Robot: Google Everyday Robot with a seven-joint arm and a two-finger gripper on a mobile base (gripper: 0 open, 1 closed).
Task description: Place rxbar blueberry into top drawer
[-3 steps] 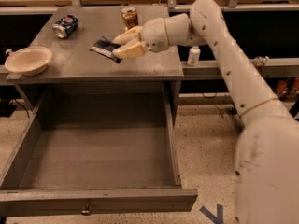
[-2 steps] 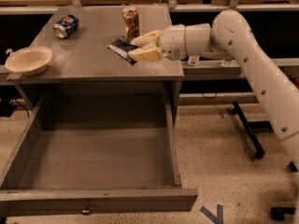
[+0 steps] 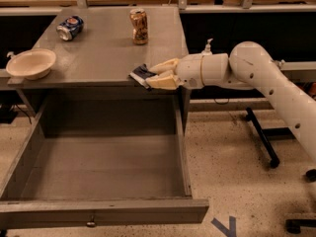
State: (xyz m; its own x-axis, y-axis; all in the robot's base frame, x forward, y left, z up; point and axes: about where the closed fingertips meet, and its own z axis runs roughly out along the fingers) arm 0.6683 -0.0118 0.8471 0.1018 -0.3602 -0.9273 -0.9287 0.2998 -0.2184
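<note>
The rxbar blueberry [image 3: 141, 74], a small flat dark bar with white marks, is held at the front right edge of the desk top, just over the drawer's back. My gripper [image 3: 159, 74] reaches in from the right and is shut on the bar's right end, its cream fingers [image 3: 163, 81] above and below it. The top drawer [image 3: 101, 168] is pulled wide open below the desk, its grey inside bare, with the flat front panel and small knob [image 3: 90, 224] nearest the camera.
On the desk top [image 3: 103, 53] stand an orange-brown can [image 3: 139, 26] at the back middle, a crushed blue can [image 3: 69, 27] at the back left and a cream bowl [image 3: 28, 63] at the left edge. A chair base [image 3: 261, 137] stands on the speckled floor at the right.
My gripper has carried the bar from the middle of the desk top forward and right to the desk's front edge. The camera view has not shifted.
</note>
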